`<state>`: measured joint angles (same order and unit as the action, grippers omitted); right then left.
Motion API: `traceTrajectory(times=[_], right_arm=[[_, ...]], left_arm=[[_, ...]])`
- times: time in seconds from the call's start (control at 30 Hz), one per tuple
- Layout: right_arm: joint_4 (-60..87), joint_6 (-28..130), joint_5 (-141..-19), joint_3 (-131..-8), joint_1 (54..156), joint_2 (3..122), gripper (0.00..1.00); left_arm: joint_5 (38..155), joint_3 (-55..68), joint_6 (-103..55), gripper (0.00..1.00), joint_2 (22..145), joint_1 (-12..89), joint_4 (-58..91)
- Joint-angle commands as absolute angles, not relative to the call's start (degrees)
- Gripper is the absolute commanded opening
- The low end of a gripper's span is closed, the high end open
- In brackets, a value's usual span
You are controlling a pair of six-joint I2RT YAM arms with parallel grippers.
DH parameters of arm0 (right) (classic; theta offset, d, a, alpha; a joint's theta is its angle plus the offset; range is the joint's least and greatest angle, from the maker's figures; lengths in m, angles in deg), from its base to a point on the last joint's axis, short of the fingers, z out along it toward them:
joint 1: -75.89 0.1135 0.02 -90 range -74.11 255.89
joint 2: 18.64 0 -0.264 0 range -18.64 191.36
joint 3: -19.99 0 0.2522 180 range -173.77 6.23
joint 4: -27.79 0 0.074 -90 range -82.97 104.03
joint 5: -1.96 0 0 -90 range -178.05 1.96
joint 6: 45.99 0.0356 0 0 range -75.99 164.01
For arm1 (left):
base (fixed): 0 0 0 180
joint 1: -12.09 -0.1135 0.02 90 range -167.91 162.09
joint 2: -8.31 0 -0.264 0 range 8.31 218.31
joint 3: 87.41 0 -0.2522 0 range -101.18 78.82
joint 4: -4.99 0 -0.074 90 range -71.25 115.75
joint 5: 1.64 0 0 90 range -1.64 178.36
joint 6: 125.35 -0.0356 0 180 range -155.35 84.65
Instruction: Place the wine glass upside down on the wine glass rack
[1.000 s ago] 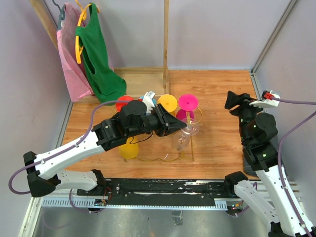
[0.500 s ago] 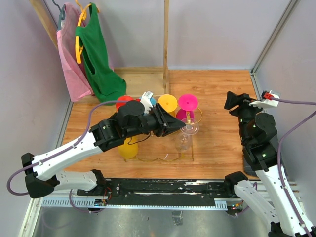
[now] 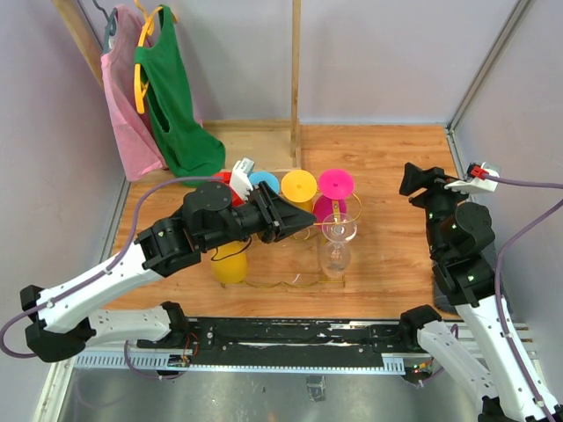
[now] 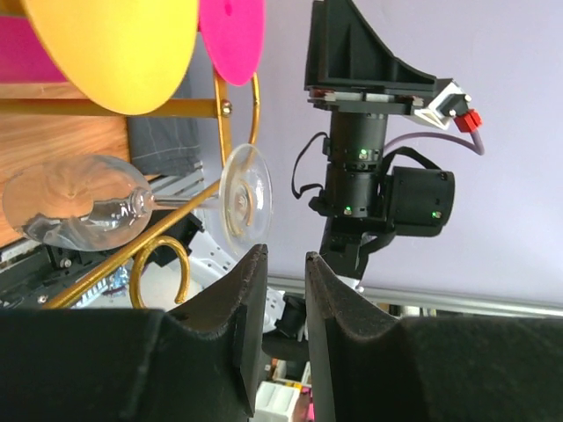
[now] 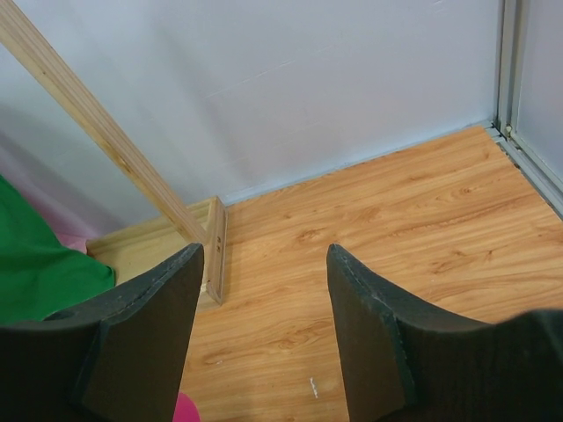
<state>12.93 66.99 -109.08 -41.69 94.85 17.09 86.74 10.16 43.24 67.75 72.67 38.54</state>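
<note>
The left gripper (image 4: pixel 280 262) is seen with its fingers (image 4: pixel 248 303) a narrow gap apart and nothing clamped between them. It is held just left of the clear wine glass (image 3: pixel 336 249). The glass is hung upside down, foot uppermost, at the right end of the gold wire rack (image 3: pixel 290 283), which is set mid-bench toward the near edge. A yellow glass (image 3: pixel 297 185) and a pink glass (image 3: pixel 335 183) are hung just behind it. The right gripper (image 5: pixel 264 255) is held wide apart and empty by the right edge
</note>
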Motion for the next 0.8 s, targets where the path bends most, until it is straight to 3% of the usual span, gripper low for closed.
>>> traceTrajectory(times=[0.0,0.1,0.3,0.47,0.6,0.77], right_arm=[[14.1,67.2,-110.3,-41.6,93.5,16.6,0.62],[13.7,67.0,-110.6,-41.8,93.5,16.4,0.67],[11.8,66.5,-110.7,-42.6,93.5,16.3,0.91],[10.1,65.4,-109.4,-42.9,93.5,16.6,1.0],[7.8,65.0,-107.5,-43.7,93.5,17.1,0.98],[3.6,63.6,-103.2,-45.6,93.5,18.2,0.98]], left_arm=[[87.8,9.1,39.6,0.28,66.2,73.1,36.0],[89.2,9.1,36.4,0.28,65.3,73.0,34.3],[88.0,7.2,26.1,0.36,62.3,73.0,36.5],[81.1,8.4,18.4,0.47,56.0,73.1,37.7],[75.3,8.7,12.8,0.57,51.8,73.0,41.5],[68.4,9.8,7.5,0.82,46.9,73.0,45.0]])
